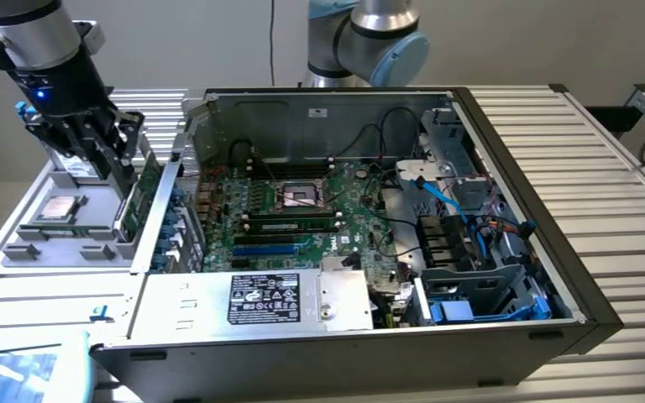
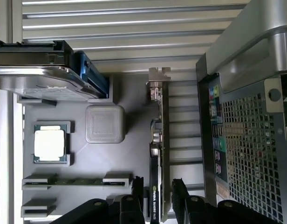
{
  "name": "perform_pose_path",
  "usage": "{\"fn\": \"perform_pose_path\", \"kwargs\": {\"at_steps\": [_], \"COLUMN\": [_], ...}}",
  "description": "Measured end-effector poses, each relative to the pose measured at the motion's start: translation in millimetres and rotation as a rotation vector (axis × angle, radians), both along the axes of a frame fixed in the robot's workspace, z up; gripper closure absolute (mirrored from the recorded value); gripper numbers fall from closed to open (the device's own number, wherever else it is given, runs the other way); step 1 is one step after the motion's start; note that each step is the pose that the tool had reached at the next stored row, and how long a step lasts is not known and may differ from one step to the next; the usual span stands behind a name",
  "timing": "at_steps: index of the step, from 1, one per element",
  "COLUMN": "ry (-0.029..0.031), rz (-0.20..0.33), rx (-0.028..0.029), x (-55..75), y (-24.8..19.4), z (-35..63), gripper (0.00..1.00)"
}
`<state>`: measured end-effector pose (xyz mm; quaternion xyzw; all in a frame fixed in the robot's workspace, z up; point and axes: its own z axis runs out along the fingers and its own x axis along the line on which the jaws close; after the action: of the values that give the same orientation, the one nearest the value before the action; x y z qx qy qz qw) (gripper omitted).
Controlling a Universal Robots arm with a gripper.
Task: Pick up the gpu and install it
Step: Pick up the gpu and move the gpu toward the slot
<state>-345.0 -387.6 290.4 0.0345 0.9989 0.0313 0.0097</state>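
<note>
In the exterior view the gripper [image 1: 101,159] hangs over the grey tray [image 1: 31,248] beside the computer case [image 1: 188,319]. Below it the gpu [image 1: 147,197] stands on edge in a tray slot, easy to straddle. In the wrist view the fingers [image 2: 180,193] stand part open either side of the gpu, gripping nothing.

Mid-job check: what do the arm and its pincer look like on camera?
The arm is silver tubing with pale blue joint caps; its wrist segment is a silver-grey cylinder. The pincer is black, with a small blue light on its body and two dark, blocky fingers.
</note>
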Motion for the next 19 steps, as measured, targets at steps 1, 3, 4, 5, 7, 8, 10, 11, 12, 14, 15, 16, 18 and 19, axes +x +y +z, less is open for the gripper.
{"fn": "perform_pose_path", "kwargs": {"at_steps": [1, 3, 4, 5, 7, 8, 10, 11, 12, 14, 15, 16, 18, 19], "ry": [-0.0002, -0.0002, -0.0001, -0.0001, -0.0001, -0.0001, -0.0001, -0.0002, -0.0001, -0.0001, -0.0002, -0.0001, 0.0001, 0.0001], "rz": [0.000, 0.000, 0.000, 0.000, 0.000, 0.000, 0.000, 0.000, 0.000, -0.001, -0.002, -0.002, -0.002, -0.002], "rx": [0.0001, 0.0002, 0.0000, 0.0000, 0.0000, 0.0000, 0.0003, 0.0004, 0.0005, 0.0007, 0.0008, 0.0008, 0.0008, 0.0009], "x": [1.7, 4.2, 4.3, 4.3, 4.3, 4.3, 4.3, 4.3, 4.3, 4.3, 4.2, 4.1, 3.9, 3.9], "y": [-0.1, -0.1, -0.1, -0.1, 0.0, 0.2, 0.9, 1.6, 2.5, 5.0, 6.6, 7.9, 8.3, 8.2], "z": [-1.9, -5.5, -7.2, -9.0, -12.6, -14.6, -18.2, -20.0, -21.8, -25.4, -27.3, -29.0, -30.2, -30.2], "gripper": [0.61, 0.61, 0.61, 0.61, 0.61, 0.61, 0.61, 0.61, 0.61, 0.61, 0.61, 0.61, 0.61, 0.61]}}
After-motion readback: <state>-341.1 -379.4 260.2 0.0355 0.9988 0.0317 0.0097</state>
